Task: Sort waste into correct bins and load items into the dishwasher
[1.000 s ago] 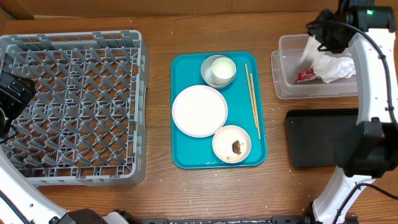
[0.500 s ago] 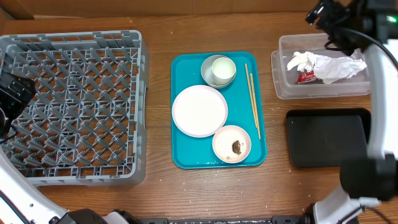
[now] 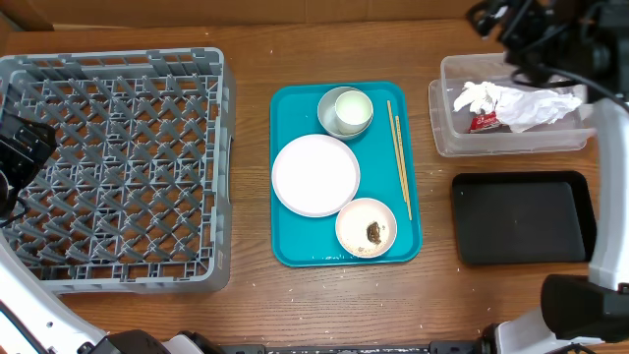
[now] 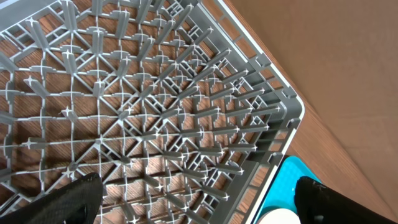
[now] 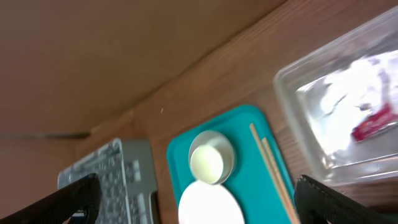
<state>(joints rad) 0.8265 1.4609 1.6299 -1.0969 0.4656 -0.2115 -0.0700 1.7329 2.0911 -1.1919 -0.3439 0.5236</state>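
Standing wide apart with nothing between them, the fingers point(image 5: 74, 199) of the right gripper point(image 5: 196, 190) hang high above the far right part of the table point(image 3: 256, 305). From overhead this gripper point(image 3: 488, 17) sits past the far rim of the clear tub point(image 3: 442, 123), its black wrist bent over the tub's back corner. The white arm link runs down the right edge toward the near side. In the tub lie the crumpled white paper point(image 3: 521, 101) and the red wrapper point(image 3: 482, 121), the paper partly on top of the wrapper. The black tray point(image 3: 521, 221) sits just nearer than the tub.

The left gripper point(image 4: 198, 186) is also spread open and empty. It is poised over the lattice floor of the grey dish rack point(image 4: 155, 112), near the rack's left wall.

Between rack and tub lies the teal serving tray point(image 3: 290, 246). On it, the white cup point(image 3: 351, 106) stands inside a pale bowl point(image 3: 326, 103) at the far end. The round plate point(image 3: 315, 174) is in the middle. A second bowl point(image 3: 352, 236) holding the brown lump point(image 3: 374, 232) is at the near end. The chopsticks point(image 3: 400, 157) lie lengthwise along the tray's right side.
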